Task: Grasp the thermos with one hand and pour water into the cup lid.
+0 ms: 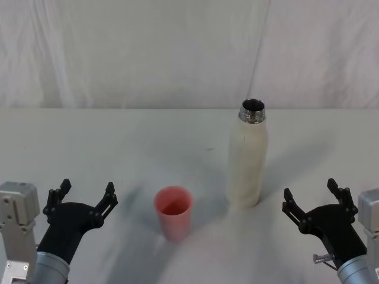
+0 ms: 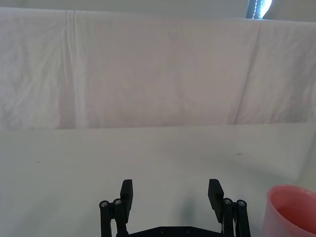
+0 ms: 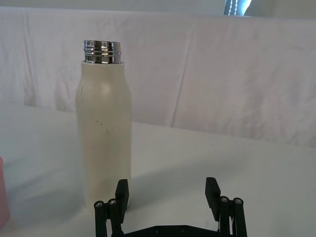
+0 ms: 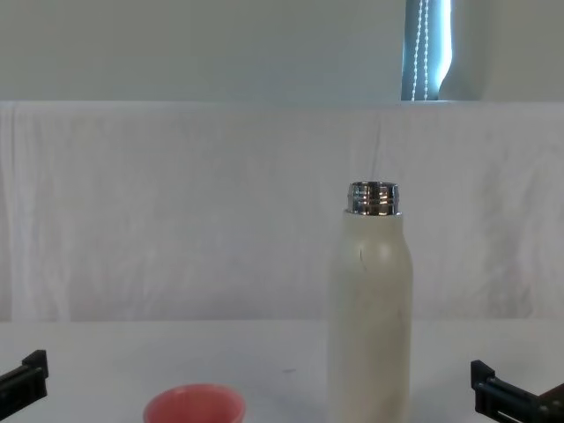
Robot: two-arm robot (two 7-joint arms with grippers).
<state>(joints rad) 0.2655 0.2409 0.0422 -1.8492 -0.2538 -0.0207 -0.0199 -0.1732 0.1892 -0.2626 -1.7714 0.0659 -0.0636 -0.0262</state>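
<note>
Both pincers, left [image 1: 83,196] & right [image 1: 312,194], spread, flanking upright thermos [image 1: 247,168] & cup lid [image 1: 173,212], prob. empty.

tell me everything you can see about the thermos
The thermos is a tall cream-white matte bottle with rounded shoulders and a shiny chrome threaded neck. It has no cap, so its mouth is open. It stands upright on the white table, to the right of the pink cup lid and a little farther back. A few faint dark scuffs mark its side. Nothing touches it; the open right hand sits nearby, to its right.
</note>
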